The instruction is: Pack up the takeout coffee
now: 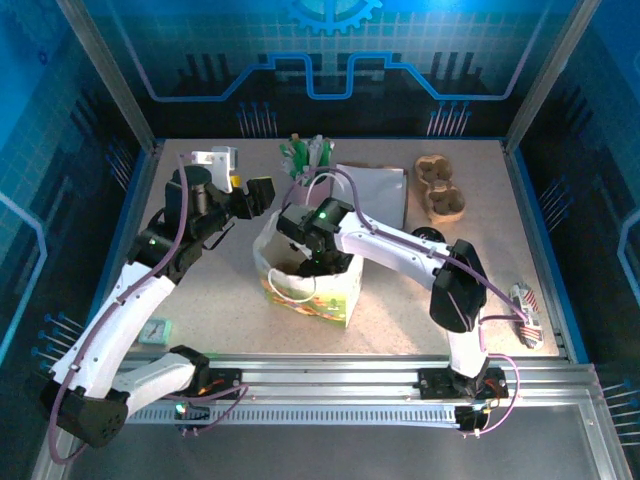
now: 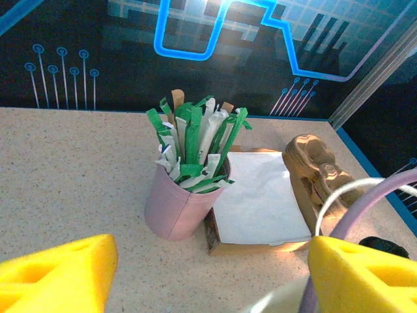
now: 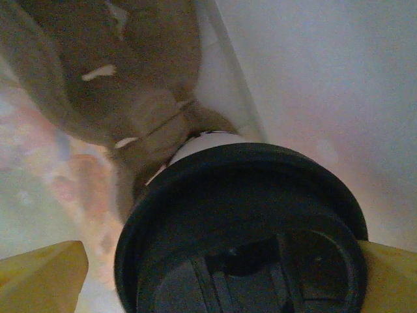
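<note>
Overhead: your right arm (image 1: 400,245) is reaching down into the white paper bag (image 1: 345,288) standing mid-table, wrist bent over its open mouth. From here the bag's walls are hiding the contents. Your left gripper (image 1: 262,194) is hovering just beside the bag's far-left rim.

Right wrist view is supplying what the overhead is not. The takeout coffee is standing inside the bag, black lid (image 3: 241,215) seated on the white cup (image 3: 203,139); a sliver of cup is showing under the lid's far edge. The right gripper (image 3: 215,280) is straddling it from above with jaws spread, and the lid is lying between the two yellow fingers (image 3: 39,277). The finger at the picture's left is standing clear of the lid. The other is sitting just beside its rim; you cannot tell whether it is touching. Nothing is being gripped. A blurred brown shape (image 3: 98,72) is lying beyond the cup, against the bag's wall.

Left wrist view: the left gripper's yellow fingers (image 2: 58,274) are standing wide apart, jaws open, nothing clamped. Beyond them a pink cup (image 2: 176,212) is holding green-and-white sticks (image 2: 195,137). A white sheet (image 2: 260,195) is lying just beside it, and a brown moulded carrier (image 2: 319,169) farther right.

Writing: coloured print (image 1: 315,305) is running along the bag's lower front, too small to read. The lid's moulded markings are coming out too blurred to read.
</note>
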You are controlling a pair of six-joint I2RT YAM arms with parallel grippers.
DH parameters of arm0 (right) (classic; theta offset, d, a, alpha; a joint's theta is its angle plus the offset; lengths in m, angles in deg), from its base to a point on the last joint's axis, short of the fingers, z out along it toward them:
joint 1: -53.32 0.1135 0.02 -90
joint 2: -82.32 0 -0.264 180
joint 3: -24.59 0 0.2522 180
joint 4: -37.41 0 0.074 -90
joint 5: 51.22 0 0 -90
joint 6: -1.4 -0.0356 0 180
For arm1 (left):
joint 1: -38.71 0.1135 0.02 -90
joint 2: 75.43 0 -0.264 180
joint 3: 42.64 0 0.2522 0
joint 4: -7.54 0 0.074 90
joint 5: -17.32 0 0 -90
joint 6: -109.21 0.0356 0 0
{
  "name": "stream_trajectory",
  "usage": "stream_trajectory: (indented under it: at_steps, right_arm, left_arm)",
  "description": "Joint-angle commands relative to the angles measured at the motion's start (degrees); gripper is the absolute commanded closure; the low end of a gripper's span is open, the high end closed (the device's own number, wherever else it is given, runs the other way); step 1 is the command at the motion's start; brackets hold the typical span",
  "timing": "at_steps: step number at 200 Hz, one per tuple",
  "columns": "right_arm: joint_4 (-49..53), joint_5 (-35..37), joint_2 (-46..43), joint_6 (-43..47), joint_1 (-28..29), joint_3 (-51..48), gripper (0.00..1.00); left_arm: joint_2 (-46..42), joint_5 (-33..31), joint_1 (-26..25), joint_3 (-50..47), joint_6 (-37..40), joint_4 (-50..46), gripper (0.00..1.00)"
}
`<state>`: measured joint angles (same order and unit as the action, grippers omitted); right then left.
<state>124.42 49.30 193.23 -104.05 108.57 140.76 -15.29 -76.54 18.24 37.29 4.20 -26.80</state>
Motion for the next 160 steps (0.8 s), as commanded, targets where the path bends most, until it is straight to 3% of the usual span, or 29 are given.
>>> stream_trajectory:
  at_steps: [1, 134, 160]
  right_arm:
    - [4.6, 2.3, -0.8, -0.6, 0.8, 3.5, 0.0]
    - [9.4, 4.7, -2.9, 2.0, 1.6, 14.8, 0.0]
    - [10.5, 4.6, -3.2, 2.5, 1.7, 17.6, 0.0]
  left_arm:
    - [-1.1, -0.8, 0.4, -0.7, 0.2, 1.8, 0.22]
    - [-0.9, -0.7, 0.4, -0.7, 0.4, 1.7, 0.22]
    - [-1.0, -0.9, 0.4, -0.7, 0.4, 1.7, 0.18]
